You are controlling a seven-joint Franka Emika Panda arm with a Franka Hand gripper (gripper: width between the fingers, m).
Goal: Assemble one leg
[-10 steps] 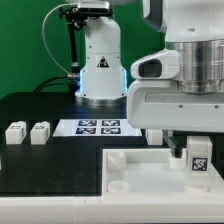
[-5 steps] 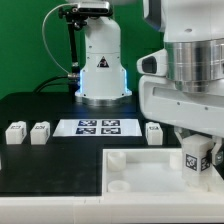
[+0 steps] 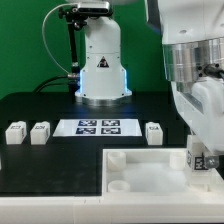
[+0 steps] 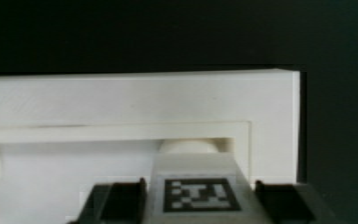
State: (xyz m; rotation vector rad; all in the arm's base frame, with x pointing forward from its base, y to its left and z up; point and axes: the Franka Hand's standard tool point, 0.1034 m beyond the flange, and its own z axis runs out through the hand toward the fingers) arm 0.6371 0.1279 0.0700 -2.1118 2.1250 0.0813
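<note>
We see the leg [image 4: 197, 190], a chunky white block with a black-and-white square tag on its face, gripped between the dark fingers [image 4: 108, 202] of the gripper [image 4: 197, 204]. It stands in a socket of the white panel [image 3: 150, 185] at the near corner on the exterior view's right. A rounded shape just beyond the leg may be a socket. Two round sockets [image 3: 117, 158] show open on the panel's other side. Three spare legs [image 3: 40, 131] stand on the black table [image 3: 50, 165], flanking the marker board [image 3: 97, 126].
</note>
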